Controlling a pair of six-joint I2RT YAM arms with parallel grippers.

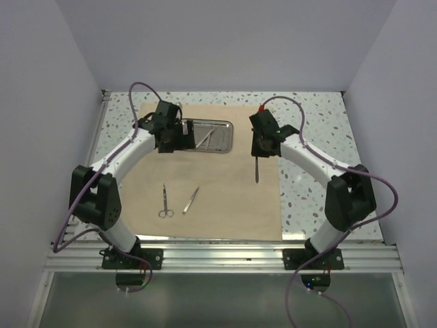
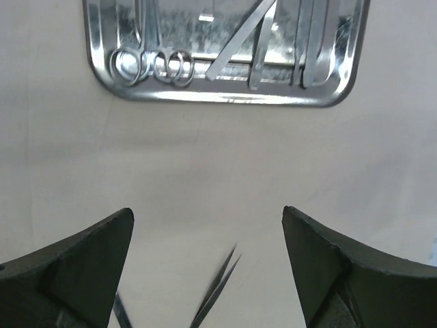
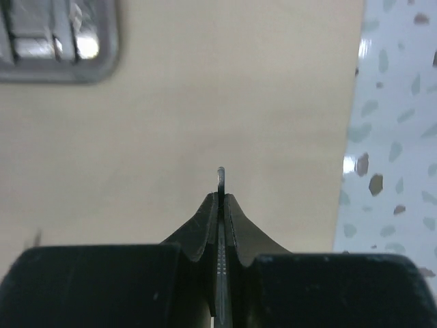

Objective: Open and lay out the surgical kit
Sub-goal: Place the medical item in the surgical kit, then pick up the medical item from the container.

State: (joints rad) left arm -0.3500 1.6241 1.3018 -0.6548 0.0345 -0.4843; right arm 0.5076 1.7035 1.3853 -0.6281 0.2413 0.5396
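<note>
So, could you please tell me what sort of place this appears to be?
Most likely a robotics lab test cell rather than a real clinic: plain white walls box in a speckled tabletop, two arms are bolted to an aluminium rail, and a steel tray sits on a beige cloth.

Beige cloth wrap (image 1: 232,205); shiny silver tray (image 1: 231,137); white table (image 1: 314,130), grey-speckled; purple cables (image 1: 397,198).

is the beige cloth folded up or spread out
Spread out: the beige cloth lies flat under the steel tray, with scissors and tweezers resting on it.
</note>
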